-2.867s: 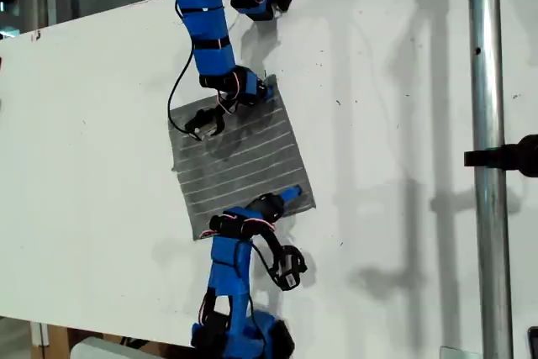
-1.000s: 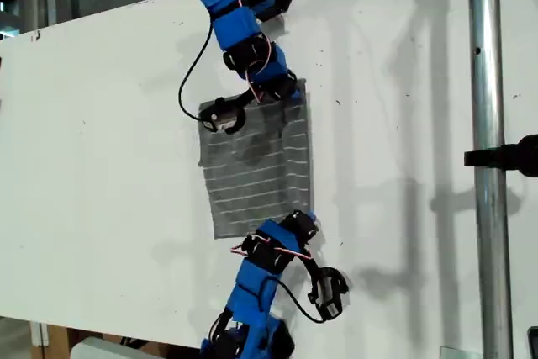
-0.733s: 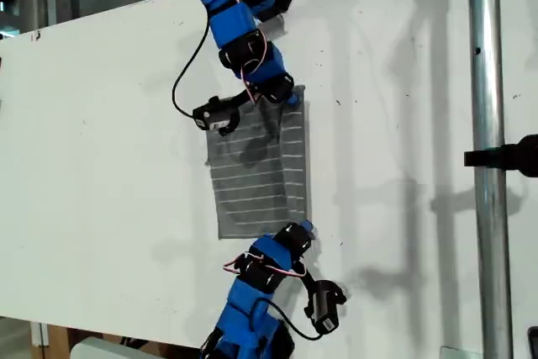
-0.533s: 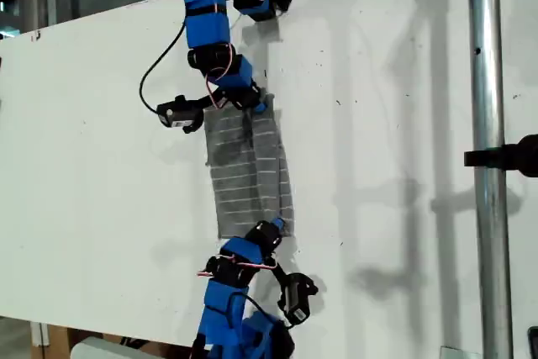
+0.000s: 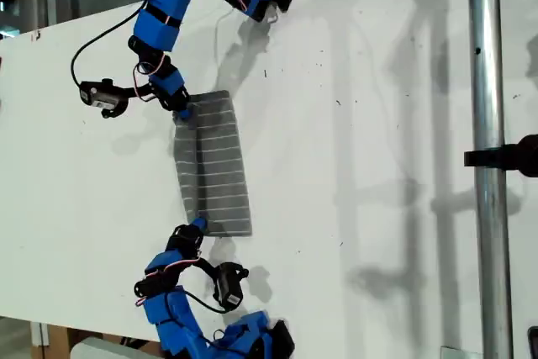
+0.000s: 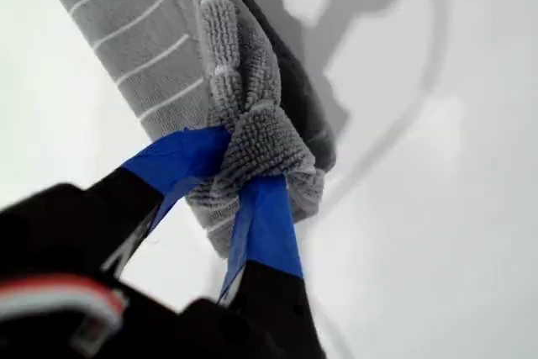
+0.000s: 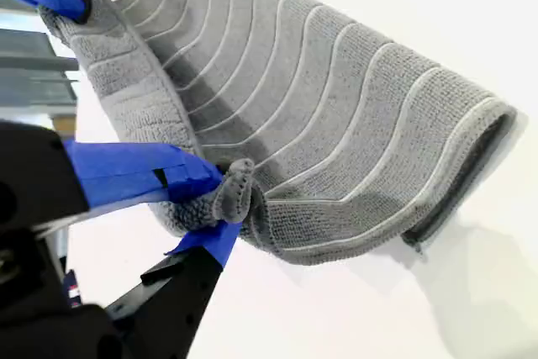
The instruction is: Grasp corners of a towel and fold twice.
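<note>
the towel [image 5: 214, 166], soft, light and floppy, lies folded lengthwise mid-table [image 5: 378, 81], with my first gripper [image 6: 239, 178] and my second gripper [image 7: 210, 199] each clamped on a bunched corner, the sensible places to hold such limp cloth.

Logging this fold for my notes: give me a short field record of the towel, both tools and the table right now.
towel: grey, pale stripes, doubled over into a narrow strip
surface: white table
my first tool: shut on a bunched towel corner
my second tool: shut on a corner at the strip's other end
fold state: one fold visible; second not yet done
nearby: metal pole, exterior view's right
</note>
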Robot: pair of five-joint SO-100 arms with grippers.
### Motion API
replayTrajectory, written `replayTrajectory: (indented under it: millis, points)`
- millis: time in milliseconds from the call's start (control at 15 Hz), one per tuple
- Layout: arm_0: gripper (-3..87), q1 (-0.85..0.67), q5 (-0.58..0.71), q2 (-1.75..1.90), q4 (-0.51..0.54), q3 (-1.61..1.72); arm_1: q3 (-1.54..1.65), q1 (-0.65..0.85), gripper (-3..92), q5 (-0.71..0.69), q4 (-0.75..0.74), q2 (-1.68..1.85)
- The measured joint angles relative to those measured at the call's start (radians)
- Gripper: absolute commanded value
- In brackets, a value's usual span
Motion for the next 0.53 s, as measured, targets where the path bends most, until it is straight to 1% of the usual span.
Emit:
replayTrajectory:
  millis: [200,533]
  points:
    - [-0.8,0.002,-0.028,0.097,-0.015,0.058,-0.035,0.000,-0.2,0.002,0.025,-0.003]
    - [-0.8,0.123,-0.175,0.081,-0.219,0.324,0.025,-0.078,-0.2,0.071,0.124,-0.133]
